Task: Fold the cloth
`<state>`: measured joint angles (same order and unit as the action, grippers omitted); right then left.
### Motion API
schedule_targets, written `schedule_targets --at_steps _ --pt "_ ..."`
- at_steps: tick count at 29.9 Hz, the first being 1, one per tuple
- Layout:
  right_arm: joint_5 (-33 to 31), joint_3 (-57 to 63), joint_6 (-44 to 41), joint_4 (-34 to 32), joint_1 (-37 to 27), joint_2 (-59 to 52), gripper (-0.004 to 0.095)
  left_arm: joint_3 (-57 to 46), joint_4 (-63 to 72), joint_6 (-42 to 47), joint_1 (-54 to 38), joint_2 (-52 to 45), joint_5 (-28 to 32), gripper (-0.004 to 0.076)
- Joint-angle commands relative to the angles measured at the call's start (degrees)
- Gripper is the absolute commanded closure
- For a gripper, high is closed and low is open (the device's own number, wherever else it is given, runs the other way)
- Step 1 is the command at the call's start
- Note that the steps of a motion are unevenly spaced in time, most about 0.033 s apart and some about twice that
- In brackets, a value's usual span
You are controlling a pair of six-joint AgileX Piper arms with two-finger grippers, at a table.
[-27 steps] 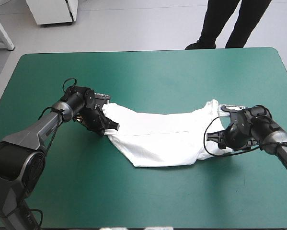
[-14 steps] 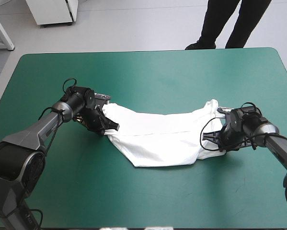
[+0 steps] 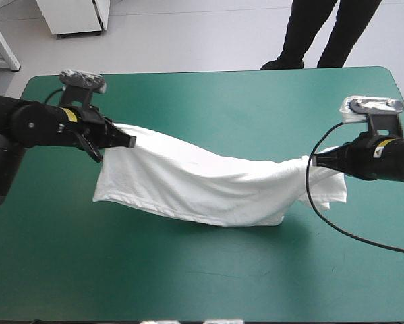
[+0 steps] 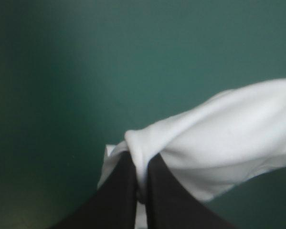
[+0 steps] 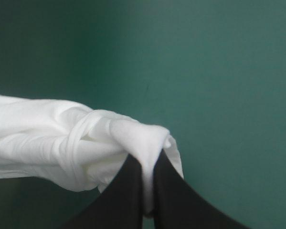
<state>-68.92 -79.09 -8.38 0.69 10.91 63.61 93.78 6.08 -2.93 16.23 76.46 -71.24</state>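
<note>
The white T-shirt (image 3: 195, 179) hangs stretched between both arms above the teal-green table, sagging in the middle, its lower hem trailing near the cover. My left gripper (image 3: 129, 140) is raised at the left and shut on the T-shirt's left end. In the left wrist view the black fingers (image 4: 126, 191) pinch a bunched fold of the T-shirt (image 4: 219, 138). My right gripper (image 3: 318, 161) is raised at the right, shut on the other end. There the T-shirt (image 5: 76, 138) is pinched between the tips of the right gripper (image 5: 148, 188).
The teal-green table cover (image 3: 208, 270) lies bare in front of and behind the shirt. A black cable (image 3: 350, 233) droops from the right wrist toward the table's right side.
Both arms have risen and pulled apart, lifting the T-shirt off the table. The shirt went from a slack heap on the cover to a stretched hanging band.
</note>
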Motion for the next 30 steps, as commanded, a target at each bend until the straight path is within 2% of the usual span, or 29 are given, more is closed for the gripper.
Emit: schedule_targets --at_steps 1,4,10,18,23,26,30 --pt "-0.4 -9.3 1.3 -0.4 -0.3 -2.4 0.0925 11.7 0.9 0.2 0.3 -3.1 -0.9 0.0734" --pt "-2.6 -17.2 2.1 -0.4 -0.3 -2.5 0.0925 20.6 3.0 0.2 0.3 -3.1 -2.5 0.0734" --pt "-2.6 -31.5 5.7 2.6 -0.3 -2.3 0.0924 35.6 8.1 0.2 0.3 -3.1 -2.5 0.0734" --pt "-2.6 -42.3 5.9 3.0 -0.3 -2.3 0.0924 46.3 11.3 0.2 0.3 -3.1 -2.5 0.0734" --pt "-2.6 -40.1 3.3 3.0 -0.3 -3.5 0.0923 43.5 13.9 0.6 0.3 -5.0 -2.6 0.0734" --pt "-2.6 -36.0 2.8 3.0 -0.3 -6.0 0.0923 35.7 14.1 0.6 0.3 -8.8 -2.6 0.0734" --pt "-2.6 -27.8 1.5 3.0 -0.3 -10.1 0.0923 19.9 12.8 0.6 0.3 -15.4 -2.5 0.0734"
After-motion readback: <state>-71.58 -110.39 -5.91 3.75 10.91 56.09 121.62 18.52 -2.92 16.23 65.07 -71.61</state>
